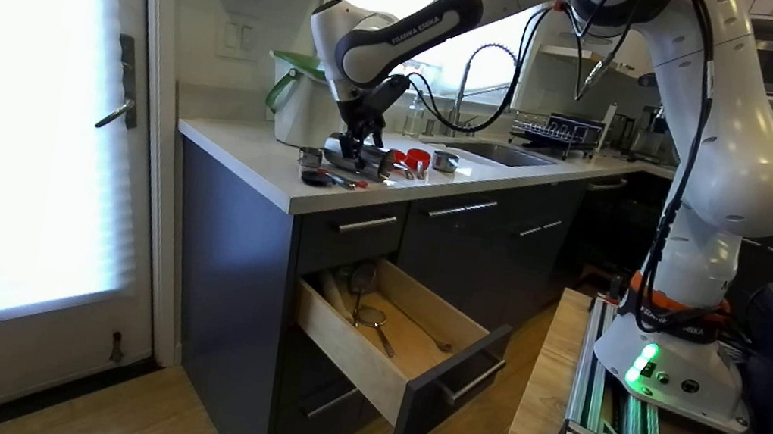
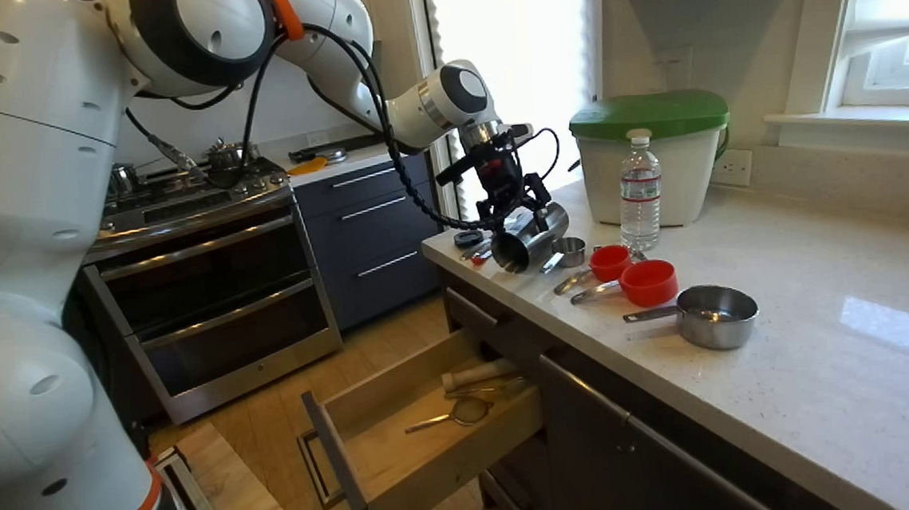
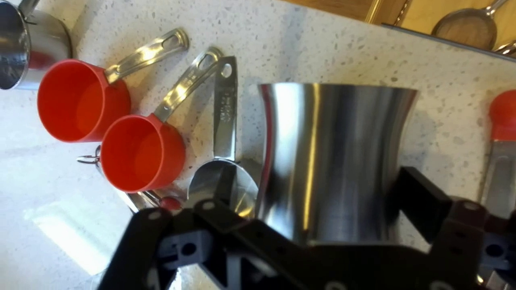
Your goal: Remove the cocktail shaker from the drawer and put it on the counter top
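The cocktail shaker is a steel cylinder (image 1: 379, 162) lying on its side at the near end of the white counter top (image 1: 243, 148). It also shows in an exterior view (image 2: 531, 250) and fills the middle of the wrist view (image 3: 338, 153). My gripper (image 1: 355, 152) reaches down around it, one finger on each side. In the wrist view the right finger touches the steel; the left contact is hidden. A small gap beneath the shaker cannot be ruled out. The drawer (image 1: 424, 406) is pulled open below, with strainers (image 2: 469, 411) inside; its far end is hidden under the counter.
Red measuring cups (image 3: 143, 153) and a steel cup (image 3: 221, 181) sit close beside the shaker. A larger steel cup (image 2: 716, 317) stands farther along. A red-tipped utensil (image 3: 502, 161) lies on the other side. A green-lidded bin (image 2: 648, 161) and water bottle (image 2: 640, 194) stand behind.
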Motion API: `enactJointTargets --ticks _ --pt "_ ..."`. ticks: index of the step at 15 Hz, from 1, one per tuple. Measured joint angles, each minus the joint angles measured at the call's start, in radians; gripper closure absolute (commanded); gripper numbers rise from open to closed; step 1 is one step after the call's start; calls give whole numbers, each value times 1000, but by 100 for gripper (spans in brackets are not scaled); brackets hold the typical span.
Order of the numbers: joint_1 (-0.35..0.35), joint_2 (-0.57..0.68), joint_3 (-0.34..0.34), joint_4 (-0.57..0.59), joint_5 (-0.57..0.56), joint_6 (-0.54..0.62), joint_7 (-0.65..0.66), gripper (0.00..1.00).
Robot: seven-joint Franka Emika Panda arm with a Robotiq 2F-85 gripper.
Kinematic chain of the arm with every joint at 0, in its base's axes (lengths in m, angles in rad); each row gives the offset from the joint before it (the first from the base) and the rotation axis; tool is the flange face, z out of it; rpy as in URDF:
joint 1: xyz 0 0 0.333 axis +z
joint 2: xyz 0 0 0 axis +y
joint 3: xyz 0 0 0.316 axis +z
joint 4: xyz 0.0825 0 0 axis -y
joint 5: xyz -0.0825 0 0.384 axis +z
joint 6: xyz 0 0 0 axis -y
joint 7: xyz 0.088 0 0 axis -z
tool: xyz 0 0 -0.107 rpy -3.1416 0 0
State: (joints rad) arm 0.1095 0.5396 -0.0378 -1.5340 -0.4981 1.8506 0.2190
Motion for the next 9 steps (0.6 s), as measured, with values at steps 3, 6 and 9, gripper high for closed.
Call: enactJointTargets --ticks 3,6,9 --pt "-1 -3 -1 18 3 -25 -14 0" --pt "-4 -23 -1 30 34 -85 -72 0" --pt "-10 -59 2 35 80 -132 -136 0"
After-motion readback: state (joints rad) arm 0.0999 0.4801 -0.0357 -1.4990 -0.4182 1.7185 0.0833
